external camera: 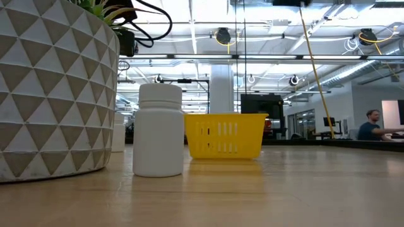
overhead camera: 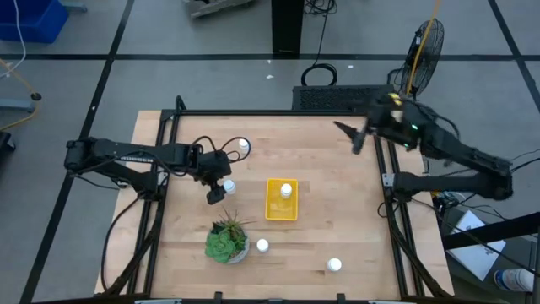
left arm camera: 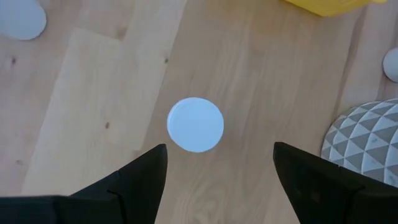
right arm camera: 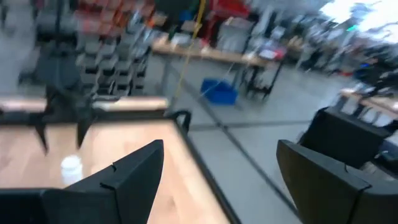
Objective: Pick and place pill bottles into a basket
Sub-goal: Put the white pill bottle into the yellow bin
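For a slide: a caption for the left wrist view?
Open left gripper poised above a small white-capped pill bottle on the wooden table.

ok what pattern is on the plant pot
Grey and white triangles on the round plant pot, clearest in the low view.

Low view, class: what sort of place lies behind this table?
Probably a large open workshop or lab: exposed ceiling lights and pipework, a yellow cable hanging down, and a person seated at a far bench.
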Robot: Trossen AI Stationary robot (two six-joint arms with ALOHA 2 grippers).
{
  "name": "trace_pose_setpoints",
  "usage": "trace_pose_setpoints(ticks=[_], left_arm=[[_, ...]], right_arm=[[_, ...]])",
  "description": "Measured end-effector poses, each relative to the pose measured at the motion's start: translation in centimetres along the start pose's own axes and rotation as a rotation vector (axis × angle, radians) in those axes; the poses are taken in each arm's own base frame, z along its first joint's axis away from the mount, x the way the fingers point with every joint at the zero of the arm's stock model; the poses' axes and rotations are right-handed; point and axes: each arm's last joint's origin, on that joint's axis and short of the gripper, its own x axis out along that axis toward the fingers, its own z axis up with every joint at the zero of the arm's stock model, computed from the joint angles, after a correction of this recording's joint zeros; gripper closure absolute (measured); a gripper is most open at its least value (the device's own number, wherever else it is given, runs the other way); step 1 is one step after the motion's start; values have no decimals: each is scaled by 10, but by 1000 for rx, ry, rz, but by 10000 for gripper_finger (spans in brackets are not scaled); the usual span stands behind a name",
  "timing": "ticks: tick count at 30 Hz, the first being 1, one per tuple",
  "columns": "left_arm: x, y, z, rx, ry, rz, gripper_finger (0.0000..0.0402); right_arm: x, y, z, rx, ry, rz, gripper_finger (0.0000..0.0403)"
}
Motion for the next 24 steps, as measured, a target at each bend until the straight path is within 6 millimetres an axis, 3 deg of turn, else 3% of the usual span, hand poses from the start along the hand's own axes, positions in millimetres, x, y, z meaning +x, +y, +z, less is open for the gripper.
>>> trace_pose_setpoints(ticks=[5,11,17,24], left_arm=[[0,0,0,10,-2,6,106],[0,0,0,10,-2,9,112],[0,0,0,-1,-3,10,108],[0,1,0,2,-9,27,108]], right_arm=[[-41,0,-49,92,-182,-66,101],[-63,6,-90,175,-228,-51,101],[-64,14,-132,197,-181,-48,101],[-54,22,-168,243,-187,-45,101]])
